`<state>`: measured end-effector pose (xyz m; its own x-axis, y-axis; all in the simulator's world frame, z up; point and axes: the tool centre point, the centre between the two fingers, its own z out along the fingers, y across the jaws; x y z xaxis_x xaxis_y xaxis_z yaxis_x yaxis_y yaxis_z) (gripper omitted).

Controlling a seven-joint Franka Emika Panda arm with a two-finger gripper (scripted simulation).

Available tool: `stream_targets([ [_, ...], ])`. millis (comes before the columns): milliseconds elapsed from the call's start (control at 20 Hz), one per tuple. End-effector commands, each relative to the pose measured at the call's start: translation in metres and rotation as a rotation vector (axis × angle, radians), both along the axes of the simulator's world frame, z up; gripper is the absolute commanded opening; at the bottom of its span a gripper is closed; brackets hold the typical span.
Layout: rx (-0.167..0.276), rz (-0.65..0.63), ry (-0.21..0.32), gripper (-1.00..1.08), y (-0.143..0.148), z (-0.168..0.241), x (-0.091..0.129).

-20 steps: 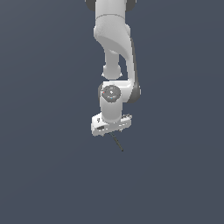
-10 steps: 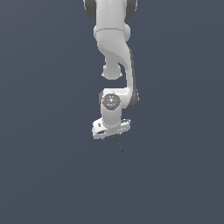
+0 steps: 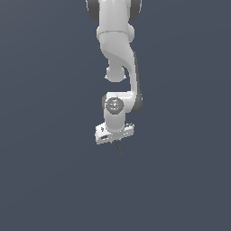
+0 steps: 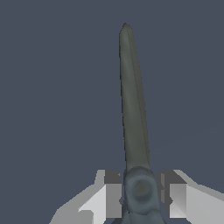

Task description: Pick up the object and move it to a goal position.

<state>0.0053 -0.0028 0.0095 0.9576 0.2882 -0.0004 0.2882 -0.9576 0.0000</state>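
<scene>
My gripper point(image 4: 141, 192) is closed on the scissors point(image 4: 133, 113) at the pivot; dark blades project beyond my fingers point(image 4: 113, 194). Handles apparently hidden.

The white arm point(image 3: 118, 54) reaches down from above, wrist vertical. Its claw point(image 3: 115, 140) points downward, fingers point(image 4: 111, 194) closed tight on the scissors point(image 4: 133, 122).

1. The scissors point(image 4: 133, 113) show thin, dark grey-green blades, closed together into one tapering point.
2. The pivot is a round boss at the blades' base; the handles are out of sight.
3. In the exterior view the scissors point(image 3: 118, 148) hang as a thin dark sliver, tip down, tilted slightly toward that view's right.
</scene>
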Motion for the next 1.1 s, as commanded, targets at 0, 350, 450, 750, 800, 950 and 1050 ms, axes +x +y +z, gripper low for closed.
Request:
stream_targets([
  [0, 0.0, 0.0, 0.0, -1.0, 0.0, -0.002, 0.0],
  [350, 0.0, 0.001, 0.0, -1.0, 0.001, 0.004, -0.001],
  [450, 0.0, 0.001, 0.0, -1.0, 0.003, 0.008, -0.002],
  [750, 0.0, 0.001, 0.0, -1.0, 0.008, 0.033, -0.009],
  [800, 0.0, 0.001, 0.0, -1.0, 0.01, 0.039, -0.011],
  [950, 0.0, 0.001, 0.0, -1.0, 0.015, 0.06, -0.016],
  [1050, -0.001, 0.001, 0.0, -1.0, 0.019, 0.076, -0.021],
])
